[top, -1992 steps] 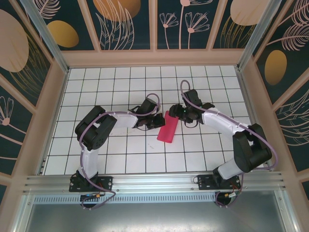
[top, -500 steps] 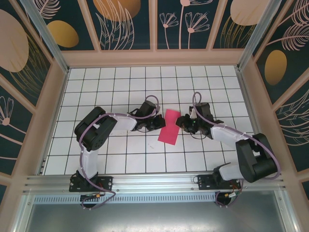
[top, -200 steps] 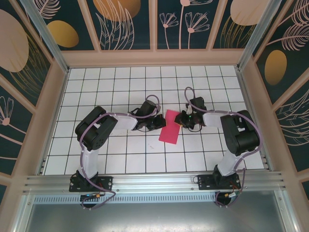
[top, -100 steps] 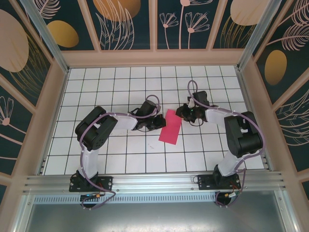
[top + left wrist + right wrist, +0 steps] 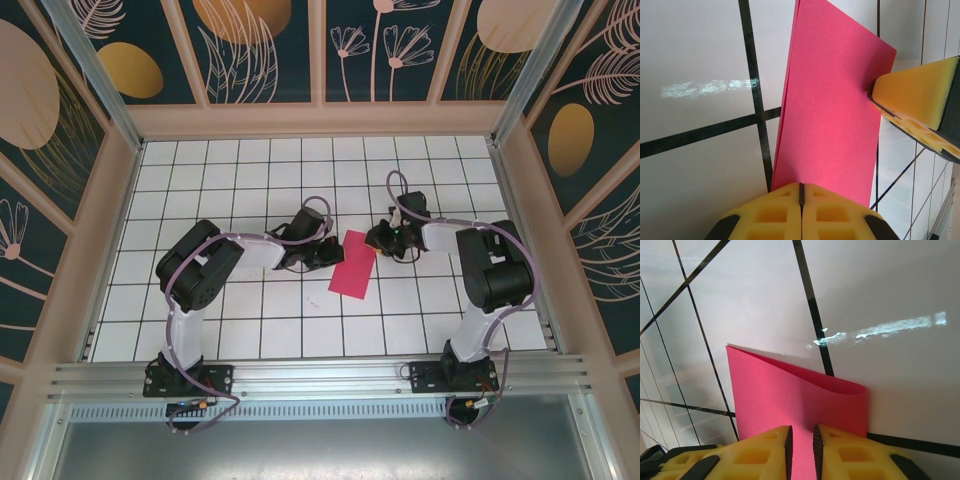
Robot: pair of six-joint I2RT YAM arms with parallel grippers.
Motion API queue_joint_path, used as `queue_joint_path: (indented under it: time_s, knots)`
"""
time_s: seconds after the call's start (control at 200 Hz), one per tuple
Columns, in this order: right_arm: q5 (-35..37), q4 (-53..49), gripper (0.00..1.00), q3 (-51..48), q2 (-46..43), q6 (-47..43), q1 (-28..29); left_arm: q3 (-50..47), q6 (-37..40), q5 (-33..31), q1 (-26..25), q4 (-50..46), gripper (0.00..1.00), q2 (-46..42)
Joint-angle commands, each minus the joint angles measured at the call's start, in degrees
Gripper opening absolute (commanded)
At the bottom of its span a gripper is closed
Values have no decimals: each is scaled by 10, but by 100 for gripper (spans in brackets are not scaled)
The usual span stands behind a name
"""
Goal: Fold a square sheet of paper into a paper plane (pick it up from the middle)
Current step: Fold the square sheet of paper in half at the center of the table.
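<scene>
Sheet (image 5: 352,265) is folded to a narrow pink strip and lies flat on the tiled table (image 5: 250,170) between the 2 grippers. It sits in about the same spot as 2.5 s ago.

What changed is on the right arm. Its elbow has swung in a little but is still well to the right of the sheet. The right gripper (image 5: 377,240) has come down at the sheet's right edge near the far corner and now touches that edge. In the right wrist view its jaws stand a narrow slit apart over the sheet, and the top layer bows up a little at the far end. Can't tell if it actually grips any paper.

Left gripper (image 5: 328,253) hasn't moved in the last second. It is at the sheet's left edge with jaws pressed together and tips on the edge. This looks like pinning rather than pinching, though I can't be sure.

My read: the left holds the sheet down while the right resets for the next crease. There is no nose point and no wings yet, so the plane is early, roughly 1 fold in. The loose top layer may spring open if the right slips.
</scene>
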Motion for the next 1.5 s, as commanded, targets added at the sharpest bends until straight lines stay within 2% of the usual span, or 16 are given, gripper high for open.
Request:
queue_joint_path:
  time_s: [0.0,0.105,0.405,0.62,0.961,1.496]
  knots:
    - [2,-26,24,24,-42,-12,-4,-11,15,-12,-10,-51,8,34]
    - [-7,-24,24,38,-49,-15,-8,-11,14,-11,-10,-49,8,35]
    - [-3,-8,24,41,14,-11,-16,-7,14,-8,-10,-48,8,33]
    - [56,-39,23,43,59,-18,-18,-10,14,-9,-10,-49,8,32]
    - [-11,-27,23,70,-15,-15,-23,-12,12,-11,-10,-49,8,28]
    - [15,15,23,15,61,0,-32,-12,12,-10,-9,-49,8,27]
